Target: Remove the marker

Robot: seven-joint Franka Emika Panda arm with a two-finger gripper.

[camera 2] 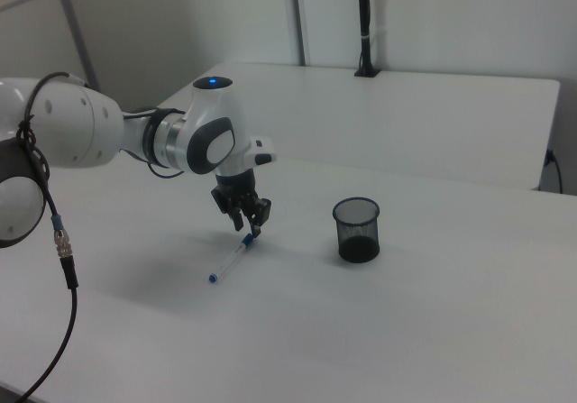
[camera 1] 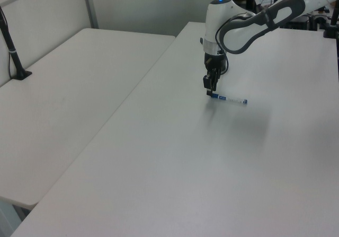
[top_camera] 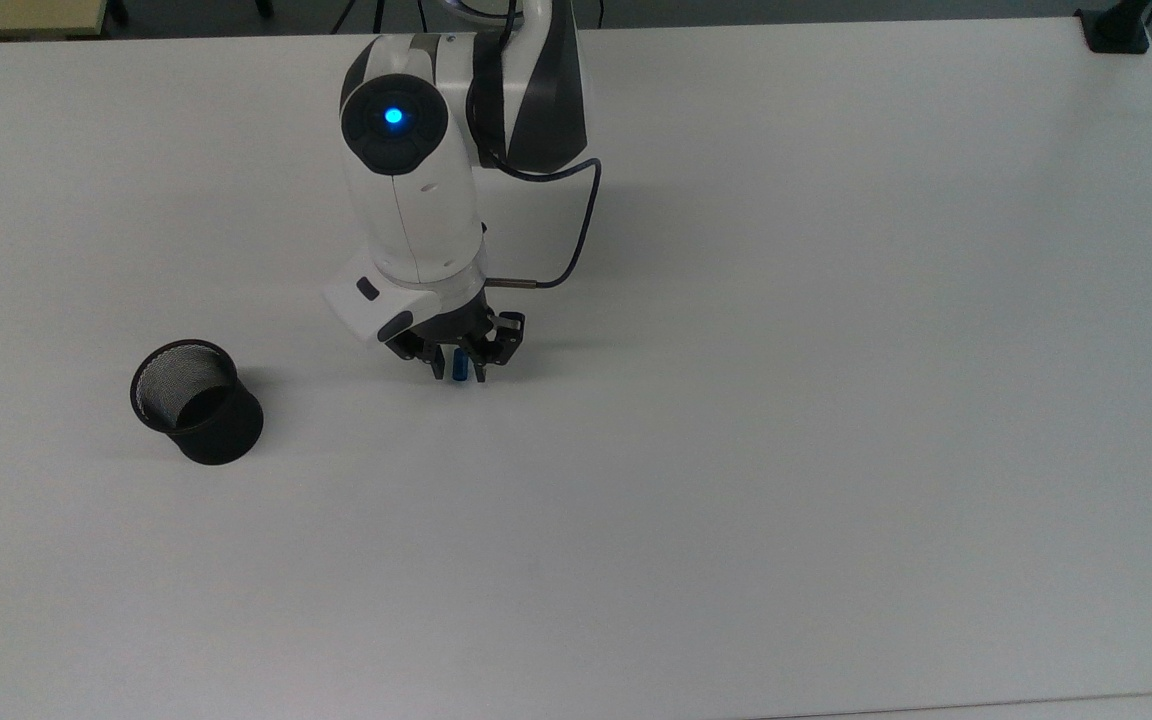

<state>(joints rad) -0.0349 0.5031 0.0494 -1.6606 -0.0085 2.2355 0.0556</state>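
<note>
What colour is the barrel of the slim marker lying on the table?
White, with blue ends, on the slim marker; the right view shows it best.

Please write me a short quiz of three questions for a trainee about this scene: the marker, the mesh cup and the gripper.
1. True or false: the marker stands inside the mesh cup.
2. In the right view, which part of the marker is at the gripper? A: its upper end. B: its lower end. C: its middle.
3. Fill in: in the top view, the mesh cup stands to the ____ of the gripper.

Key
1. False: it lies on the table, apart from the cup.
2. A
3. left
</note>
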